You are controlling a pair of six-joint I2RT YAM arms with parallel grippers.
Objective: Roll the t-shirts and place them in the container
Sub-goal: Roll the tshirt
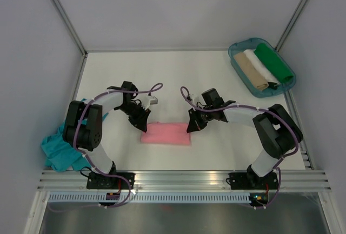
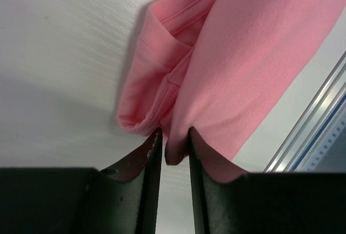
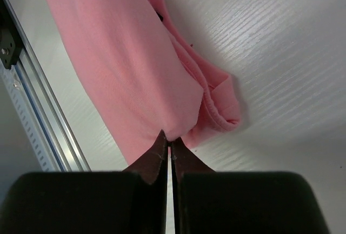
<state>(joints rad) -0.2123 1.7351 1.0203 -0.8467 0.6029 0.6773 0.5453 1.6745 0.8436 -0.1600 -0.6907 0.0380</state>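
Observation:
A salmon-pink t-shirt (image 1: 166, 134) lies as a narrow folded strip near the table's front edge, between the two arms. My left gripper (image 1: 141, 126) is at its left end; in the left wrist view its jaws (image 2: 174, 131) stand slightly apart, with a loose lobe of the pink t-shirt (image 2: 243, 55) between them. At the strip's right end is my right gripper (image 1: 190, 127). In the right wrist view it (image 3: 169, 139) is shut, its tips pinching the near edge of the pink t-shirt (image 3: 119, 55). A teal-blue t-shirt (image 1: 59, 150) lies crumpled at the left, beside the left arm.
A blue-green tray (image 1: 248, 41) at the back right holds three rolled cloths: beige, white and green. An aluminium rail (image 1: 184, 177) runs along the table's front edge, close to the pink strip. Grey walls enclose the table on three sides.

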